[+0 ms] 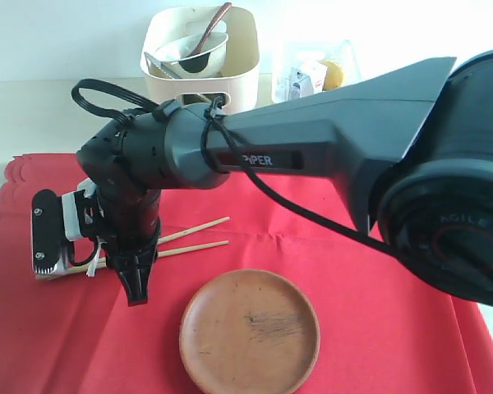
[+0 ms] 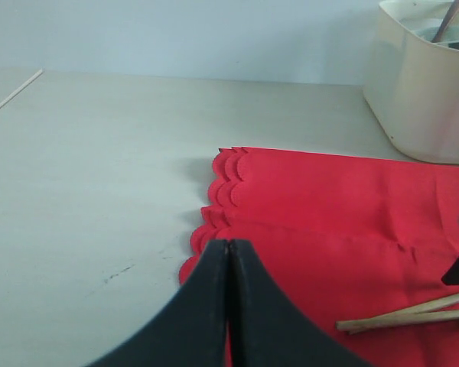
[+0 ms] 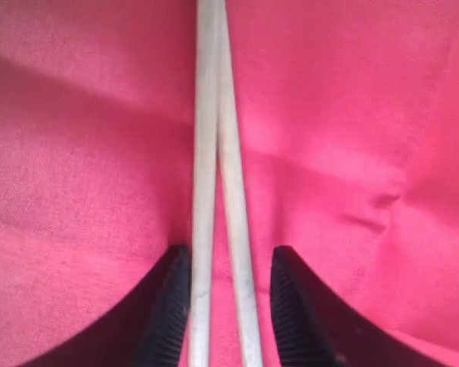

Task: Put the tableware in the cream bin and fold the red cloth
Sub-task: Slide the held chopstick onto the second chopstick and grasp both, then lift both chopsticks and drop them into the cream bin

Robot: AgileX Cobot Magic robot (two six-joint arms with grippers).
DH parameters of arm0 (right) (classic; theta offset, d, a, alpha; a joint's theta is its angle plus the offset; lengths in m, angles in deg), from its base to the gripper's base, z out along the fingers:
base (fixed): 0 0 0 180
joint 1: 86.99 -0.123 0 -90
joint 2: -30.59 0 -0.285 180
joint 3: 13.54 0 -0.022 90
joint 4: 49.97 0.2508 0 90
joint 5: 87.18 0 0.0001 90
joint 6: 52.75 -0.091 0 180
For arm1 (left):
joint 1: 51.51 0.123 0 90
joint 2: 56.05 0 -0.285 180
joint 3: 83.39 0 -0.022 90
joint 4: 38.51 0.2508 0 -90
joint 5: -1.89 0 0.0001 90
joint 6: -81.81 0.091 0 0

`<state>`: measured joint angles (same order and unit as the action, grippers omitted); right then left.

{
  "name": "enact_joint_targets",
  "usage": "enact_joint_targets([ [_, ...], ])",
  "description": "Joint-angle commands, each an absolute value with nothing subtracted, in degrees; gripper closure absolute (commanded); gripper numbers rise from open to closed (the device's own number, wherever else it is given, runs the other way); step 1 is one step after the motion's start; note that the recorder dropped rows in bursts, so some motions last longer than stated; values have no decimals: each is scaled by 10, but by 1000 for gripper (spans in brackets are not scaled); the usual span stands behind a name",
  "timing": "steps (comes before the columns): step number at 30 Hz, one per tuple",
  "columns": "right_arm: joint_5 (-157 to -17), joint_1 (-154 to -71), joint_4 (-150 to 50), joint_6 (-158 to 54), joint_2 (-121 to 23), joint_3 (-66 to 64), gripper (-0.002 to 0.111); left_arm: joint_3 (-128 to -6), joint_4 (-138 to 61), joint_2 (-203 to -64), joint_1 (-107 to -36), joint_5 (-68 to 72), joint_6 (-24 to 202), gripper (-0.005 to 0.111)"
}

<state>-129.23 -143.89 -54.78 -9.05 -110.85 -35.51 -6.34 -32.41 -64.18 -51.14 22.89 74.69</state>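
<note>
Two wooden chopsticks (image 1: 199,233) lie side by side on the red cloth (image 1: 337,279). My right gripper (image 1: 137,294) points down over their middles. In the right wrist view it (image 3: 229,269) is open, its fingers straddling both chopsticks (image 3: 208,115); one pad touches a stick and the other stands apart. The round brown plate (image 1: 249,331) rests on the cloth near the front. The cream bin (image 1: 240,70) at the back holds the pale bowl (image 1: 189,51) and dark spoon (image 1: 211,29). My left gripper (image 2: 228,246) is shut and empty, above the cloth's scalloped edge (image 2: 214,200).
A clear container (image 1: 316,72) with a milk carton and a lemon stands right of the bin. The right arm's long black link (image 1: 337,139) crosses the middle of the exterior view. Bare table (image 2: 92,191) lies left of the cloth.
</note>
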Motion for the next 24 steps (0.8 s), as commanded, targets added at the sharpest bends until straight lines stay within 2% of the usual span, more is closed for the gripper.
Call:
enact_joint_targets([
  [1, -1299, -1436, -526, -93, -1128, -354, 77, -62, -323, -638, -515, 225, 747, 107],
  [8, -1311, -1436, -519, -93, -1130, -354, 107, -62, -323, -638, -515, 225, 747, 107],
  [24, -1306, -1436, -521, -93, -1061, -354, 108, -62, -323, -638, -515, 225, 747, 107],
])
